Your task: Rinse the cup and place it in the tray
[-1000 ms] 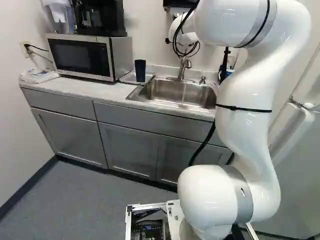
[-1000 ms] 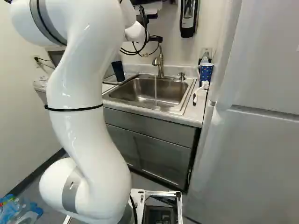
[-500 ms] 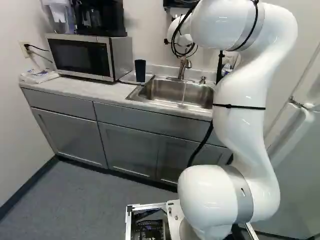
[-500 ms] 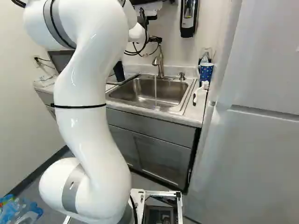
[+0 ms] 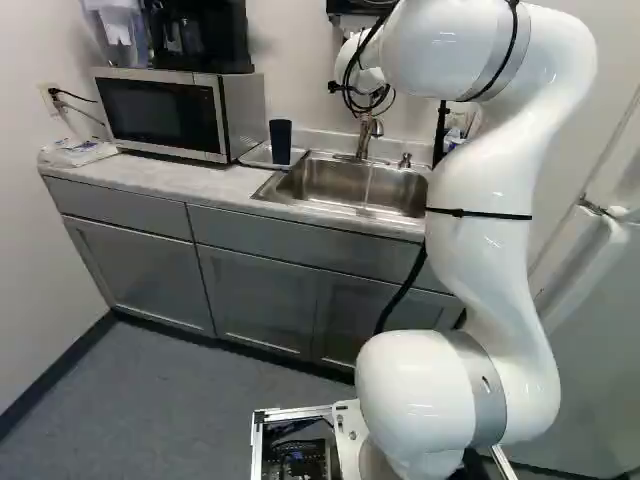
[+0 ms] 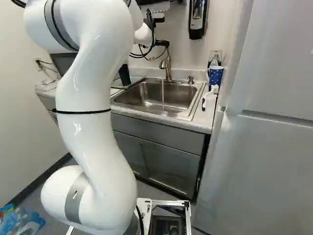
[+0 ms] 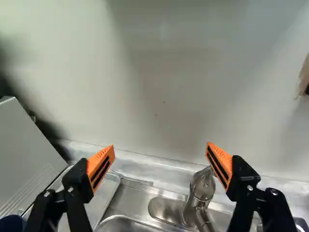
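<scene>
- The sink (image 6: 146,93) was smooth metal with a soft shine.
- Behind the sink, the faucet (image 7: 201,188) was glossy metal.
- Beside the sink, the tray (image 7: 102,197) looked like smooth, shiny metal, the cup (image 5: 280,142) smooth and rather matt.
- Around the sink, the bench (image 5: 165,178) had a smooth, faint sheen.
- Below the sink, the cabinet doors (image 5: 258,305) were smooth and matt.

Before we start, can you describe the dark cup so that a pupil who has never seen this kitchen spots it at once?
Find the microwave on the counter. Between it and the sink is a tray, and the dark cup stands there. It is plain, unlike the patterned blue cup beside the fridge.
</scene>
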Tool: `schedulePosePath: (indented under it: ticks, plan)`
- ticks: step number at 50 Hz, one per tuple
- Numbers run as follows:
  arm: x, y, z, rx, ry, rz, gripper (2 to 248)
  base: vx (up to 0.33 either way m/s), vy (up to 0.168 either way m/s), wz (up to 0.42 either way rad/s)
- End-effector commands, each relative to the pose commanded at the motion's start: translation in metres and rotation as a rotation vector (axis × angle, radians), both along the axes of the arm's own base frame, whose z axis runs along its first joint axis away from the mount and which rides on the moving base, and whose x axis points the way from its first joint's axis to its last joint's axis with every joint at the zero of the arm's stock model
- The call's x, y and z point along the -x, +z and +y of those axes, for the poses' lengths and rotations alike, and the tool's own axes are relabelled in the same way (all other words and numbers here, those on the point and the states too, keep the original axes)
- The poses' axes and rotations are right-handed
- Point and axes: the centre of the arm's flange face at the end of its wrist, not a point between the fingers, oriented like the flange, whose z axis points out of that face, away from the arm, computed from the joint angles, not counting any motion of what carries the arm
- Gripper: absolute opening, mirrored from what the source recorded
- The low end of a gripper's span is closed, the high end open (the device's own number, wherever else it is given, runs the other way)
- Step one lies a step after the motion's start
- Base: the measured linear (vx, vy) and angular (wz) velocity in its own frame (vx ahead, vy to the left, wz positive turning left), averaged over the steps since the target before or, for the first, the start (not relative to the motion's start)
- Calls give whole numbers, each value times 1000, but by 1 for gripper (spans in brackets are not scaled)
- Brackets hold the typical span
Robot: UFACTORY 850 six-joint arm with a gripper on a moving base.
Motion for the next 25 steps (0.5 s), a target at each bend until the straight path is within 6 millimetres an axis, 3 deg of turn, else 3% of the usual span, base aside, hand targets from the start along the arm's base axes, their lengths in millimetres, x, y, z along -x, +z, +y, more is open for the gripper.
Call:
schedulePosePath:
  ticks: [25]
  plan:
    - [24, 2, 3, -1, 2, 19, 247, 0, 0, 0]
